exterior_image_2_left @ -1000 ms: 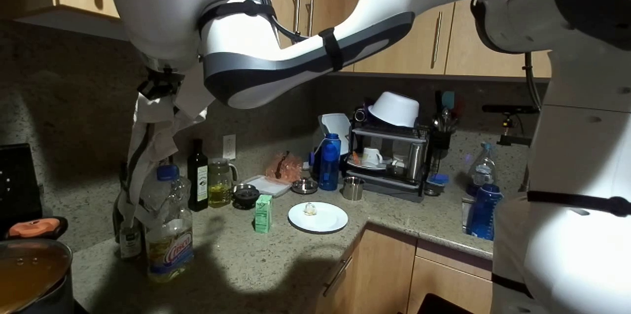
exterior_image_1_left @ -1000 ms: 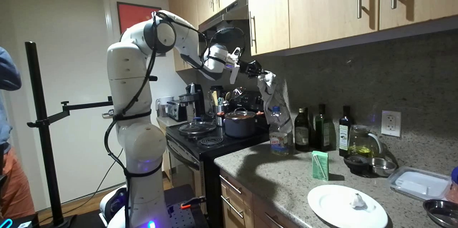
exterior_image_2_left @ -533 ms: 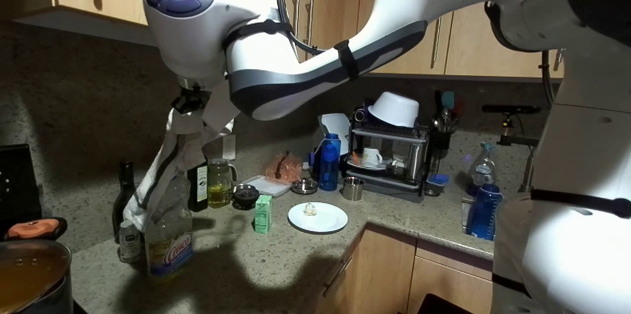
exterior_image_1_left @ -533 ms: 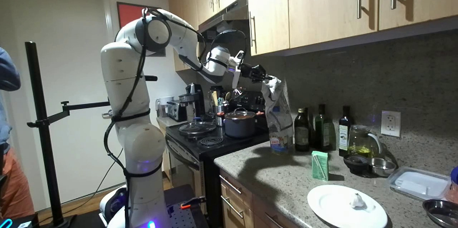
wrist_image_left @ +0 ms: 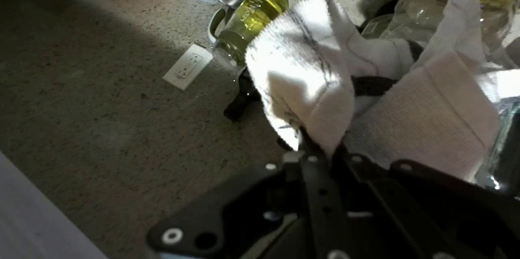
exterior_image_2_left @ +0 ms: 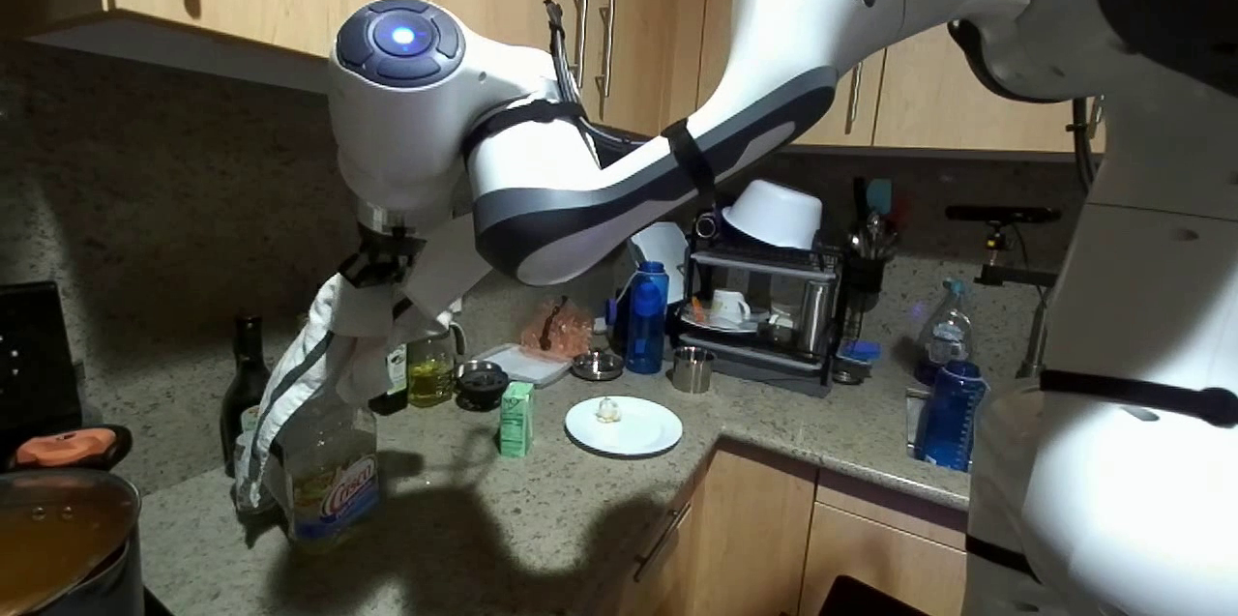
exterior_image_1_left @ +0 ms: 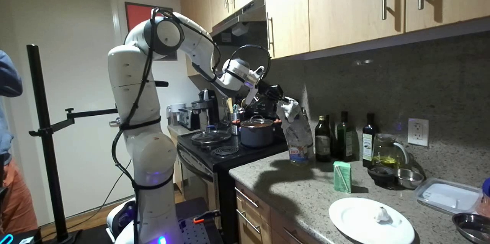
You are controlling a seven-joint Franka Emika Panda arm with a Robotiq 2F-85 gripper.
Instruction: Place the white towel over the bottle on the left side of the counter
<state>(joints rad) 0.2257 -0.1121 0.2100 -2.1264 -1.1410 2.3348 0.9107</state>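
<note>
While closed, hand (wrist_image_left: 321, 147) on towel (wrist_image_left: 414, 110).

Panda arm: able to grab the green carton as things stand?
Probably not right away: its fingers are closed on the white towel, so it would likely have to let go first. The green carton itself stands uncovered, apart from the white plate.

Towel (wrist_image_left: 382, 59) is wht w/ prob dk-grey stripes; pincer (wrist_image_left: 321, 145) blk; bottle label (exterior_image_2_left: 338, 500) red, wht & blue.

Counter (exterior_image_2_left: 542, 490): broad dark shadows
Backsplash (wrist_image_left: 122, 108): dim
White towel (wrist_image_left: 302, 72): glaring, overexposed patches
Cabinets (exterior_image_1_left: 348, 2): brightly lit
Gripper (wrist_image_left: 323, 147), wrist view: near-black, slightly blurred
</note>
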